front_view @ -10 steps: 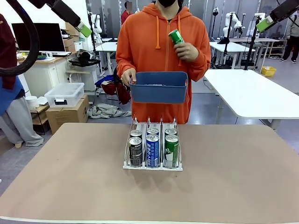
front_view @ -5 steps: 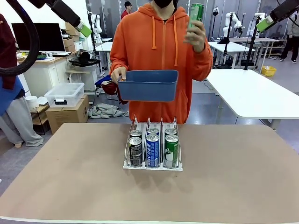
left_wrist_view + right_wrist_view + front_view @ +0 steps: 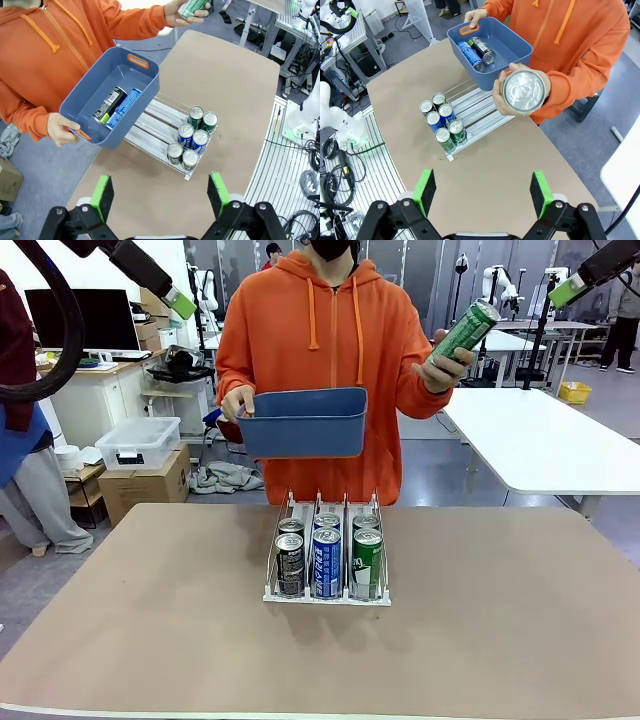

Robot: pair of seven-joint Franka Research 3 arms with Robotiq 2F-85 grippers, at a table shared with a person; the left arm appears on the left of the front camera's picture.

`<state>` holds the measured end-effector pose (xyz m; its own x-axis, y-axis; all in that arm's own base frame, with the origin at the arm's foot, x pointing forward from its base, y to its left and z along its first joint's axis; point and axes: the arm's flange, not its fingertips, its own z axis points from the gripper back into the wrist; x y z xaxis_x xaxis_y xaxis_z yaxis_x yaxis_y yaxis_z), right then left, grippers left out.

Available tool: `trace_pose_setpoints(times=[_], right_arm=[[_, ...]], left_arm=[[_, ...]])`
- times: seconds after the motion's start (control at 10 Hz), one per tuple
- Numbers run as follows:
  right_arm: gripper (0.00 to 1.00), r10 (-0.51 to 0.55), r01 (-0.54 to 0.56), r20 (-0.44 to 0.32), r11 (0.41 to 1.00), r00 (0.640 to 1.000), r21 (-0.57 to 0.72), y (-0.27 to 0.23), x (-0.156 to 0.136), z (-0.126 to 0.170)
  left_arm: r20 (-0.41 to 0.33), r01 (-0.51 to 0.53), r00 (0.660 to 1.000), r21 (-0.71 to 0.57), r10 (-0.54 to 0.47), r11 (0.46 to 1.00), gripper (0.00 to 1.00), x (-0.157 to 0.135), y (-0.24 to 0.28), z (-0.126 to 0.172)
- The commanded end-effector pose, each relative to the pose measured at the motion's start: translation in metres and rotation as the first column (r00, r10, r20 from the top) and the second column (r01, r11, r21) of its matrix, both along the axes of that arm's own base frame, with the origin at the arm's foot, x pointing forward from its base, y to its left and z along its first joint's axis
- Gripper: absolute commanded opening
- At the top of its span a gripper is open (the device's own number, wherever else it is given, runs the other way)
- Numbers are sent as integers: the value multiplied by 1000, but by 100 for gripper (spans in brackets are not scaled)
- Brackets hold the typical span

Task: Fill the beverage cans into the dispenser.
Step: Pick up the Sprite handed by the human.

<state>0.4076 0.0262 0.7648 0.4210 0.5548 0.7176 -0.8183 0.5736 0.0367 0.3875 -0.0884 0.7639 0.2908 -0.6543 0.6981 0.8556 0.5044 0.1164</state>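
The dispenser (image 3: 303, 511) stands mid-table with beverage cans (image 3: 327, 562) in its lanes: two black on the left, two blue in the middle, two green on the right. A person in an orange hoodie holds a tilted green can (image 3: 466, 329) out to the picture's right. In the right wrist view that green can (image 3: 523, 91) shows its silver top. My left gripper (image 3: 160, 195) hangs open high, off to the left of the dispenser (image 3: 152, 120). My right gripper (image 3: 482, 192) is also open and high, empty. Both grippers' green pads show at the top corners, left gripper (image 3: 181, 305), right gripper (image 3: 563, 290).
The person's other hand holds a blue bin (image 3: 300, 430) above the table's far edge. In the left wrist view the bin (image 3: 146, 90) holds a black can (image 3: 110, 102) and a blue can (image 3: 125, 106). White tables and boxes stand beyond.
The person lifted the green can from chest height, then swung it out to the picture's right and tilted it. The blue bin shifted left and slightly up. Both arms stayed still.
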Motion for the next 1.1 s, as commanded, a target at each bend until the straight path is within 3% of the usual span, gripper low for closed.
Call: trace_pose_setpoints(times=[0.0, 1.0], right_arm=[[100, -5, 5, 5, 1000, 1000, 0, -1, 1, 0], [100, -5, 5, 5, 1000, 1000, 0, -1, 1, 0]], left_arm=[[-3, 7, 1000, 6, -7, 1000, 100, -2, 0, 0], [-3, 7, 1000, 6, -7, 1000, 100, -2, 0, 0]])
